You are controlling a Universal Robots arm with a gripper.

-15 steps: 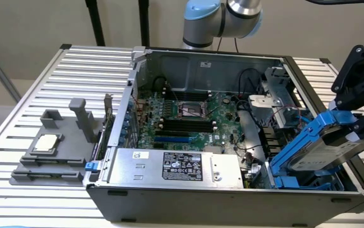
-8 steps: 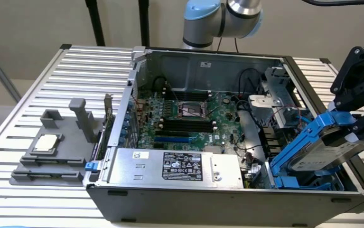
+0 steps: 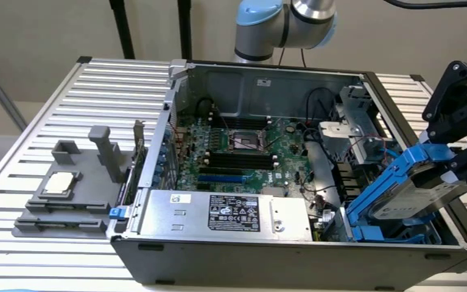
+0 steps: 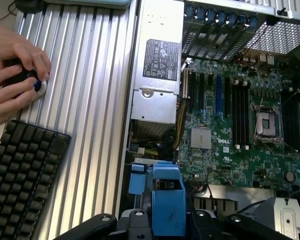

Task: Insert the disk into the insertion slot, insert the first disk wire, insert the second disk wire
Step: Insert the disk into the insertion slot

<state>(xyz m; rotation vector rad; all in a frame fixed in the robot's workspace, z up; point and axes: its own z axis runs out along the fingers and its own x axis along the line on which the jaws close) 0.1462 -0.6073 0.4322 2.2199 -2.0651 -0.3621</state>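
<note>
**A:** Where's the disk?

**B:** The flat silver-grey rectangular disk (image 3: 418, 196), with a white printed label and a bright blue plastic carrier (image 4: 166, 202) around it, is held off the bench. It is at the exterior view's right, over the near right corner of the open dark grey metal computer case (image 3: 298, 258).

**A:** And the jaws?

**B:** The black jaws are clamped on the disk's raised end. It hangs tilted, with the low end dipping into the case towards the exterior view's left.

**A:** Is it in the insertion slot?

**B:** Not seated. The insertion slot (image 3: 403, 236), a dark grey bay with bright blue rails, lies just under the disk's low end. I cannot tell whether the two are touching.

**A:** What's around it?

**B:** To the slot's left along the near wall sits the big silver power-supply box (image 3: 229, 213) with a black-and-white label. The green motherboard (image 3: 242, 152) lies beyond that. Outside the case, at the exterior view's left, a grey plastic fixture (image 3: 79, 207) on the slatted aluminium bench (image 3: 119, 85) carries a small square silver chip (image 3: 58, 184).

**A:** Anyone nearby?

**B:** The wrist view shows a person's hand (image 4: 17, 50) and a second hand (image 4: 7, 97), both closed round a small dark object. They rest on the bench just beside a black keyboard (image 4: 25, 175), well apart from the case.
</note>
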